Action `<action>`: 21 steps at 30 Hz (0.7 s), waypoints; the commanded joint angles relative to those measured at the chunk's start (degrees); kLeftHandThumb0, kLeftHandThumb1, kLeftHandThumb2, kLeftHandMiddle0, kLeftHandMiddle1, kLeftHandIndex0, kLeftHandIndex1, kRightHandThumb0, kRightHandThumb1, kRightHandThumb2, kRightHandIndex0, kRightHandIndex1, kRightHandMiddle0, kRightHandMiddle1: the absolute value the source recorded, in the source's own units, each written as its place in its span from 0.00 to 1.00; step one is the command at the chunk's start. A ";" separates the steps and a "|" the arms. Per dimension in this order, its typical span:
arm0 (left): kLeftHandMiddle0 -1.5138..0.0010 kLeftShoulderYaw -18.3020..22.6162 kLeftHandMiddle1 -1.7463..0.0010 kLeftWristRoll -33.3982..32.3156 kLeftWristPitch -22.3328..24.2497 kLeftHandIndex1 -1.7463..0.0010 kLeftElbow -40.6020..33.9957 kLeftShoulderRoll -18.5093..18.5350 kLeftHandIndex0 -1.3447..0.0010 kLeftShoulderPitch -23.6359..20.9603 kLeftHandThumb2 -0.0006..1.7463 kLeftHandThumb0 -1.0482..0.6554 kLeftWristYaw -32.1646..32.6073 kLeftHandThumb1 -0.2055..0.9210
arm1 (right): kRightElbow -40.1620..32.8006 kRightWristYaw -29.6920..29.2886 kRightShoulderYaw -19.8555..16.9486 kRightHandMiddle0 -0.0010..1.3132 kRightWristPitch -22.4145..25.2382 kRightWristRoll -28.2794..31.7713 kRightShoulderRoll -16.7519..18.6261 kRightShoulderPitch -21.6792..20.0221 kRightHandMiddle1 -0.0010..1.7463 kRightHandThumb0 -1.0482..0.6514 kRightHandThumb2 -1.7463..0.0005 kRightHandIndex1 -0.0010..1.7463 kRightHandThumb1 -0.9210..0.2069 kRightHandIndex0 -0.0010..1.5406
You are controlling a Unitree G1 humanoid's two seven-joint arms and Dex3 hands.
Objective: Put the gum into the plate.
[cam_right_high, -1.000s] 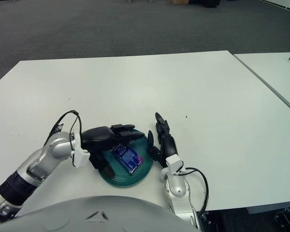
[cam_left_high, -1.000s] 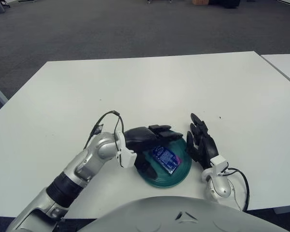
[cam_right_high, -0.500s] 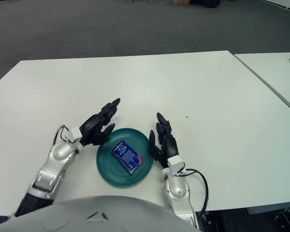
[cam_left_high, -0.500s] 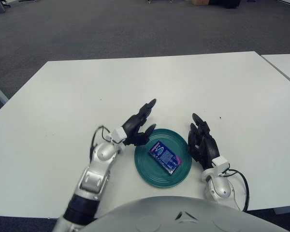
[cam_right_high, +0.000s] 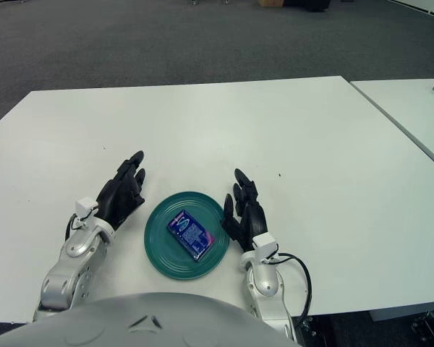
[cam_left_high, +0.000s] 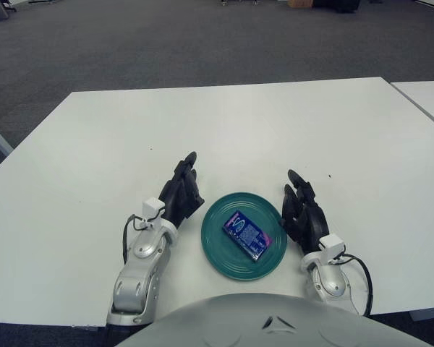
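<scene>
Lying flat inside the green plate (cam_left_high: pixel 224 262), the blue gum (cam_left_high: pixel 247 234) pack sits slightly right of the plate's middle, turned at an angle, in the lower centre of the frame. The plate stands on the white counter (cam_left_high: pixel 231 123). Just left of the plate, the left hand (cam_left_high: pixel 180 192) shows with its black fingers stretched out and apart, gripping nothing. Just right of the plate, the right hand (cam_left_high: pixel 301 210) shows with its fingers likewise extended and loosely spread, empty. Neither hand touches the gum.
</scene>
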 commanded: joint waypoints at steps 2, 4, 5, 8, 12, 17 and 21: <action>0.90 1.13 0.99 -0.86 -4.19 0.75 0.16 0.41 1.00 7.05 0.64 0.00 0.04 1.00 | 0.45 -0.04 0.24 0.00 0.90 1.18 0.46 2.82 0.26 0.10 0.50 0.01 0.00 0.14; 0.89 1.67 0.98 -1.25 -6.36 0.72 1.56 0.60 1.00 8.54 0.62 0.00 -0.51 1.00 | 0.16 -0.23 0.30 0.00 1.09 1.32 0.54 3.05 0.25 0.10 0.50 0.01 0.00 0.14; 0.89 1.77 0.98 -1.41 -7.08 0.71 1.98 0.69 1.00 8.92 0.62 0.00 -0.64 1.00 | 0.01 -0.30 0.35 0.00 1.12 1.34 0.55 3.19 0.25 0.10 0.51 0.01 0.00 0.14; 0.88 1.93 0.99 -1.84 -8.92 0.69 3.00 0.96 1.00 9.51 0.61 0.00 -0.98 1.00 | -0.30 -0.50 0.45 0.00 1.03 1.21 0.53 3.49 0.24 0.11 0.51 0.01 0.00 0.13; 0.89 2.99 0.99 -1.65 -13.71 0.67 6.81 1.20 1.00 9.92 0.60 0.00 -0.98 1.00 | -0.45 -0.05 0.43 0.00 0.16 1.21 0.14 3.75 0.24 0.11 0.52 0.00 0.00 0.13; 0.89 2.68 1.00 -0.29 -18.86 0.66 8.99 1.05 1.00 10.56 0.59 0.00 -0.15 1.00 | -0.50 0.09 0.08 0.00 -0.19 1.29 -0.15 3.87 0.25 0.10 0.52 0.00 0.00 0.13; 0.90 2.12 1.00 0.73 -19.99 0.69 8.67 0.76 1.00 11.94 0.59 0.00 0.70 1.00 | -0.44 0.20 -0.36 0.00 -0.12 1.56 -0.30 3.79 0.26 0.10 0.52 0.00 0.00 0.13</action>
